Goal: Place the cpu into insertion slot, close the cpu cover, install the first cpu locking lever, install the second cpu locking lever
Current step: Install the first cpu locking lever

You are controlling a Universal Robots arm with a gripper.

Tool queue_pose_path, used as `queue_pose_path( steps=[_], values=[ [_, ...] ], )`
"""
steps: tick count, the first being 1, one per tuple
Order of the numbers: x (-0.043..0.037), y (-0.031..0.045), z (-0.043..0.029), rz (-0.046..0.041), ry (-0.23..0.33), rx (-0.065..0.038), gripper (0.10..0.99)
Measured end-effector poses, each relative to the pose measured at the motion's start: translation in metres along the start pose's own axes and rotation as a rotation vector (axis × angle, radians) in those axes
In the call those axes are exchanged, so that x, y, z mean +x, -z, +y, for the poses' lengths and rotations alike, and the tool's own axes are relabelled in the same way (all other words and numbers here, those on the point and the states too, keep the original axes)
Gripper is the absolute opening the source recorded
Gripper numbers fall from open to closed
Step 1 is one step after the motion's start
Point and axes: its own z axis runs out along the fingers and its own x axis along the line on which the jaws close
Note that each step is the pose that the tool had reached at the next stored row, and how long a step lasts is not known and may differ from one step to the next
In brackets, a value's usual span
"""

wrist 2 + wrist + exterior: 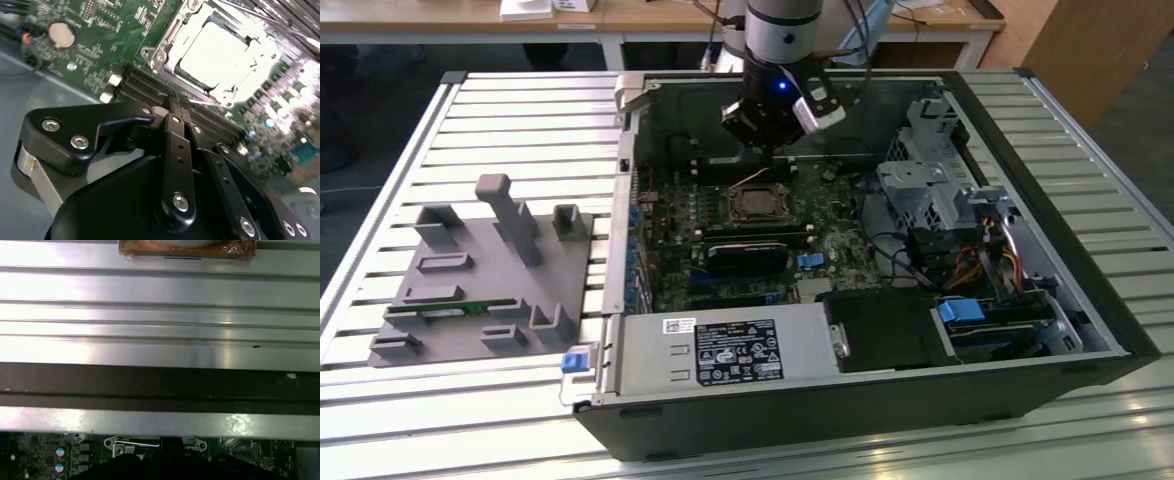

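Obs.: an open computer case [1101,300] is lying on its side on a slatted metal table [520,110]. A grey moulded fixture [480,290] is resting on the table at the exterior view's left, well apart from the work.

Arm: it is reaching down into the far end of the case. The gripper [769,148] is hanging over the green circuit board [847,250], just behind the insertion slot [734,206].

Tool state: in the second wrist view the gripper [175,101] is showing its two black fingers [172,135] drawn close together, with almost no gap at the tips.

A thin silver locking lever [207,103] is running out from the fingertips along the near edge of the socket. I cannot tell whether the wire is being pinched or only touched. In the first wrist view the same lever [135,444] is lying just beside the gripper [171,442].

Task item: the cpu [215,50] is sitting flat inside the slot, its pale metal top glaring under the light. The cpu cover [167,42] is lying down around it, framing the chip through its window.

Surroundings: long black memory slots [145,87] are running between the fingertips and the socket. A round coin cell [62,34] is sitting on the board off to one side. The power supply box [720,350] is occupying the near corner of the case.
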Motion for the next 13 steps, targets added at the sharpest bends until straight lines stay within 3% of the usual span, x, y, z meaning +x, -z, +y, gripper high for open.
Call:
queue_pose_path(
  steps=[5, 7, 10, 13],
  values=[
    [0.0, 0.0022, -0.0002, 0.0003, 0.0, 0.0, 0.106],
    [0.0005, 0.0101, -0.0028, 0.0018, -0.002, -0.001, 0.106],
    [0.002, 0.0378, -0.0121, 0.0073, -0.008, -0.004, 0.106],
    [0.0046, 0.082, -0.0268, 0.0161, -0.019, -0.008, 0.106]
  ],
)
